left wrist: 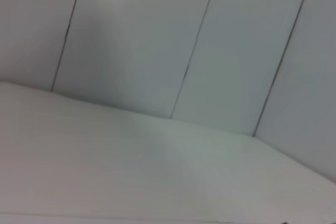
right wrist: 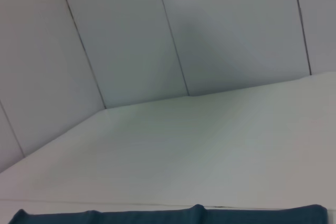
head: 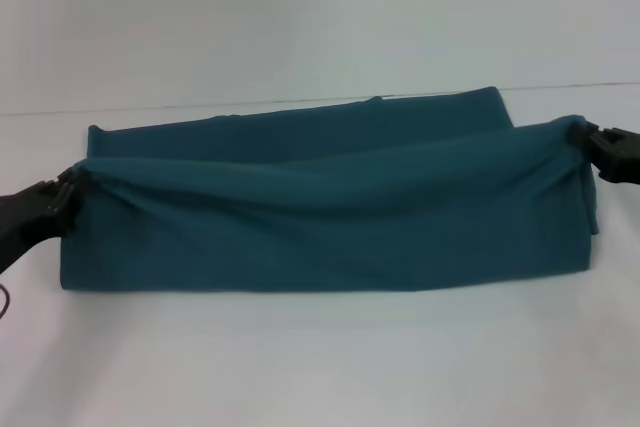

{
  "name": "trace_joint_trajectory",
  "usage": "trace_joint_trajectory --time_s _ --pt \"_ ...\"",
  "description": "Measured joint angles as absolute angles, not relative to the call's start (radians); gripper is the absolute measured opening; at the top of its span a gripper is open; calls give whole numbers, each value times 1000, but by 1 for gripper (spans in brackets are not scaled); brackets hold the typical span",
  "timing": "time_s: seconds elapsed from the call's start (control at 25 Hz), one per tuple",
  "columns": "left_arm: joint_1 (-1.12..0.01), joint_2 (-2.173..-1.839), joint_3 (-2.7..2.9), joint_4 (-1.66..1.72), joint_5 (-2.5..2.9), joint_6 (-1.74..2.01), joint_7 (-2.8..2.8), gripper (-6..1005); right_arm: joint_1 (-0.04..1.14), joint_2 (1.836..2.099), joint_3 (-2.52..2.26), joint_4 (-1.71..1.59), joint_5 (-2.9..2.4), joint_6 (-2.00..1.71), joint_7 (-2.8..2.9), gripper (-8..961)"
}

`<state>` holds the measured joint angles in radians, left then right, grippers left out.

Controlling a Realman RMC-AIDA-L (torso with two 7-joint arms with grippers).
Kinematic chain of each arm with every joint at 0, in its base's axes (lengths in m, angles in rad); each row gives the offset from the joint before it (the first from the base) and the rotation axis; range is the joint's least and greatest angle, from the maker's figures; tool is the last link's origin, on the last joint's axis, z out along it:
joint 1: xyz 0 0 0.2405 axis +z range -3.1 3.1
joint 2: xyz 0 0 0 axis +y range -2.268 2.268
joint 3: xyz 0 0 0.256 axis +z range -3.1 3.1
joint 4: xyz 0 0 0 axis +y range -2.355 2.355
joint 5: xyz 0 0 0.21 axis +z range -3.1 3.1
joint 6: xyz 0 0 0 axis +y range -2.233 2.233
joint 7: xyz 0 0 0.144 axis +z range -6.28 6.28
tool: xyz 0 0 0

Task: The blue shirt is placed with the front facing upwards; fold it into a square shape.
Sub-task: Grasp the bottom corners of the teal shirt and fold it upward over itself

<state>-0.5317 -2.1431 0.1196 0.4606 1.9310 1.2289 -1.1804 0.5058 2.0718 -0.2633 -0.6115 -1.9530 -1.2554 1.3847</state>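
From my remote station, the head view shows the blue shirt [head: 330, 212] lying across the middle of the white table [head: 320, 367], folded lengthwise into a long band with no lettering visible. A front layer is raised off the table and stretched between both arms, sagging slightly toward its middle; a flatter rear layer lies behind it toward 12 o'clock.

The left gripper [head: 72, 192] sits at 9 o'clock, closed on the bunched end of the raised layer. The right gripper [head: 588, 139] sits at 3 o'clock (somewhat higher in the view), likewise pinched tight on the opposite end, the cloth gathered at its tip.

The right wrist view shows only a strip of the shirt's edge [right wrist: 173, 216] against the table and the panelled wall [right wrist: 131, 35]. The left wrist view shows table and wall only.
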Motion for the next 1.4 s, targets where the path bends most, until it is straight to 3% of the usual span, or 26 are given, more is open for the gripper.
trace_joint_trajectory --time_s 0.4,1.4 --pt "-633 -2153 120 447 1928 1019 -1182 56 581 2063 -272 -557 -1950 -1092 1385 74" --pt "-737 -2161 129 405 1876 785 -1180 57 723 2069 -296 -449 -1929 -803 1346 76"
